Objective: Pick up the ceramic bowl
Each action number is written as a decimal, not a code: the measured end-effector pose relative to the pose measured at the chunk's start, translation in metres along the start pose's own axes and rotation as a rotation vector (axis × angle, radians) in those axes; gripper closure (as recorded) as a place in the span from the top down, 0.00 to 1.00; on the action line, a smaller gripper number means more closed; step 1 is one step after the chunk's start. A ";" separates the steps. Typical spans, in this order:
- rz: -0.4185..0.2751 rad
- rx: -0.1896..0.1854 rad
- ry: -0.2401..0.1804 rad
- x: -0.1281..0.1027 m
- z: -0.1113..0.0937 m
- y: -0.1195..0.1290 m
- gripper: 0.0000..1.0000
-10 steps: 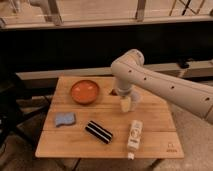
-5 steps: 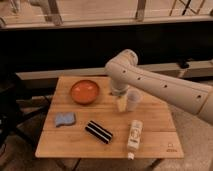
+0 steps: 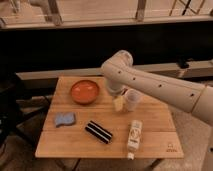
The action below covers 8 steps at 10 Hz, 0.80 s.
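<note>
The ceramic bowl (image 3: 84,91), round, shallow and orange-red, sits upright on the back left part of the wooden table (image 3: 155,120). My gripper (image 3: 118,103) hangs from the white arm (image 3: 150,82) that reaches in from the right. It is well above the table, a short way right of the bowl and not touching it. A translucent plastic cup (image 3: 132,99) stands below the gripper on its right side.
A blue sponge (image 3: 64,118) lies at the front left. A black object with white stripes (image 3: 98,131) lies at the front middle. A white bottle (image 3: 133,136) lies on its side at the front right. A dark ledge and railing run behind the table.
The arm has swung left, and the gripper has moved a little further left of the cup, closer to the bowl. The objects on the table have not moved.
</note>
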 end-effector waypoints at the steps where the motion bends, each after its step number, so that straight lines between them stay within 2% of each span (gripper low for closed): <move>1: -0.010 0.001 -0.003 -0.003 0.002 -0.002 0.80; 8: -0.080 0.007 -0.024 -0.017 0.020 -0.011 0.80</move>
